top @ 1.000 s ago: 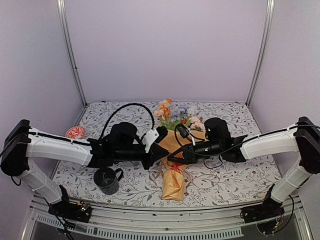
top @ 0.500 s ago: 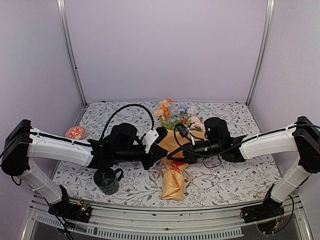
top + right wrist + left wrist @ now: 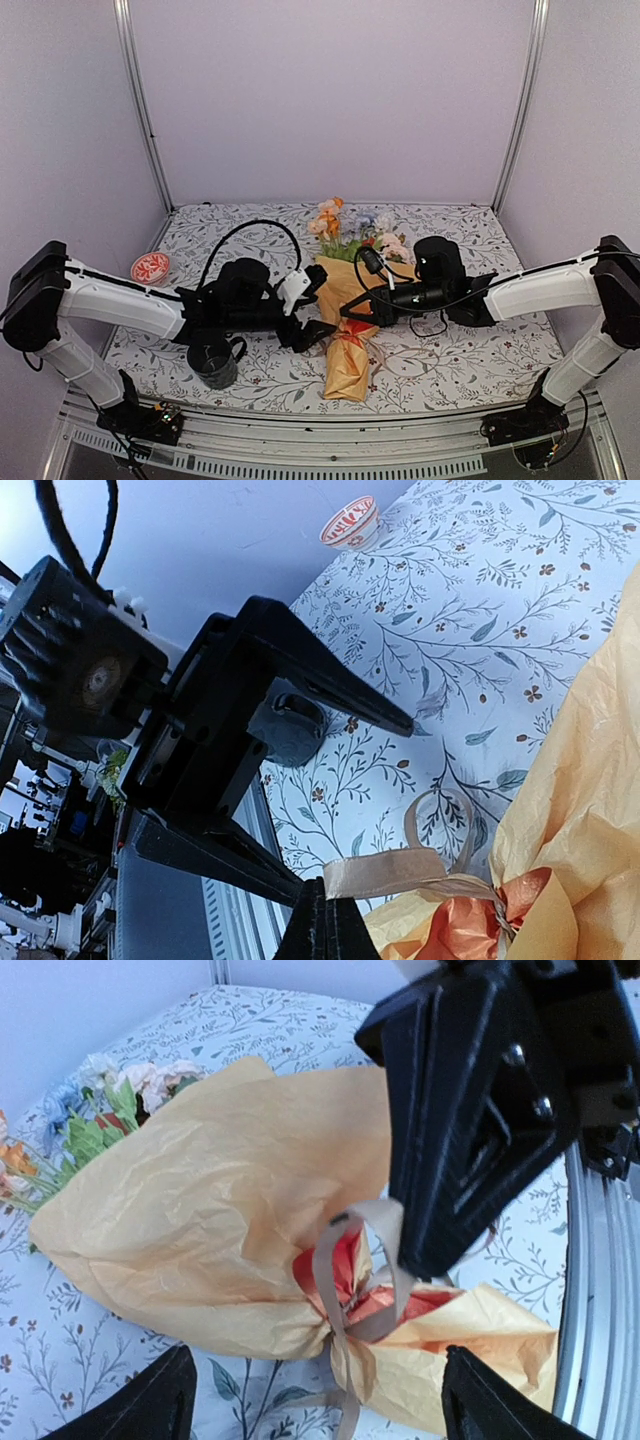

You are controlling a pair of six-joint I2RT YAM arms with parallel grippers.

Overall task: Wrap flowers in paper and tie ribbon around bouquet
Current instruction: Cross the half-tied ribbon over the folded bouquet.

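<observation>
Your left hand (image 3: 318, 306) spread wide beside the bouquet (image 3: 210, 1220), your right hand (image 3: 326, 920) pinching the ribbon (image 3: 385, 872) at its neck

My work cell.
Plain pale lilac walls (image 3: 330, 100) surround me; silver metal corner posts (image 3: 143, 110) frame a table under white leaf-printed cloth (image 3: 490, 350).

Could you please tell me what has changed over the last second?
The left gripper opened wide and drew back leftward from the bouquet, apparently releasing the ribbon. The right gripper closed on the ribbon loop at the bouquet's neck. The bouquet, mug and small bowl stayed put.
</observation>
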